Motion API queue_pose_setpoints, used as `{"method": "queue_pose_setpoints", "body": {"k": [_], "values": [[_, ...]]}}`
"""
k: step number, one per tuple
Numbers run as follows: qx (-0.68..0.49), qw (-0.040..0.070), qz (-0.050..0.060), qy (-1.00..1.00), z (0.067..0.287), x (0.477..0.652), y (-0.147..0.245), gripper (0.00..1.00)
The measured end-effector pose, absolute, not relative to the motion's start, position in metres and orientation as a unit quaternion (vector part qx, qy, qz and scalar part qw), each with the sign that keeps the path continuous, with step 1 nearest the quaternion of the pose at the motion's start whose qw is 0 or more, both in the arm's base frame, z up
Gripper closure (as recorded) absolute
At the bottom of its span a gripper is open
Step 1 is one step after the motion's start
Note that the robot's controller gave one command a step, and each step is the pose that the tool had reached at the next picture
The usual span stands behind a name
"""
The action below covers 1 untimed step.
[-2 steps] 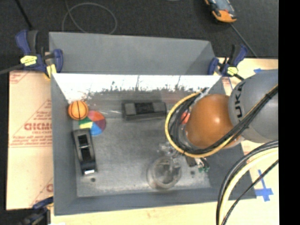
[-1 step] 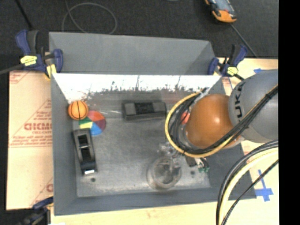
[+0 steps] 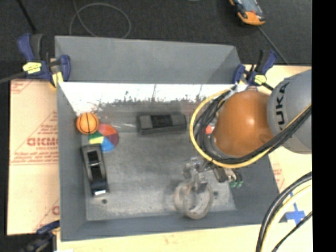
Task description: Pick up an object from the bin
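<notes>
Grey metal bin (image 3: 71,182): sloped walls, scuffed speckled floor, broad bare room at centre. Gripper (image 3: 197,185): metal, below the glossy orange wrist cover (image 3: 241,125), low at front right, near the front wall; whether apart or together cannot be told. Directly beneath it: pale grey curved loop (image 3: 190,208), dull, lying flat. Far left, well apart: small orange ball (image 3: 87,123) touching a multicoloured disc (image 3: 108,137); black tape dispenser (image 3: 94,169). By the back wall: black oblong block (image 3: 161,122).

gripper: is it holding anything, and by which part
Cannot tell. The gripper is low over the upper edge of a pale grey ring-shaped thing near the front right of the bin, but whether it grips that ring is not visible.
</notes>
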State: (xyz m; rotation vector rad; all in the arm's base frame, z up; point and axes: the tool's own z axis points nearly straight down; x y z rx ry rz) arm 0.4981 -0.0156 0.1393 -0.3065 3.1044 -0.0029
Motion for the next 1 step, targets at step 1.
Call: {"method": "queue_pose_setpoints", "body": {"k": [1], "values": [[-0.091, 0.001, 0.000, 0.996, 0.2565, 0.4950, -0.0034, 1.00]]}}
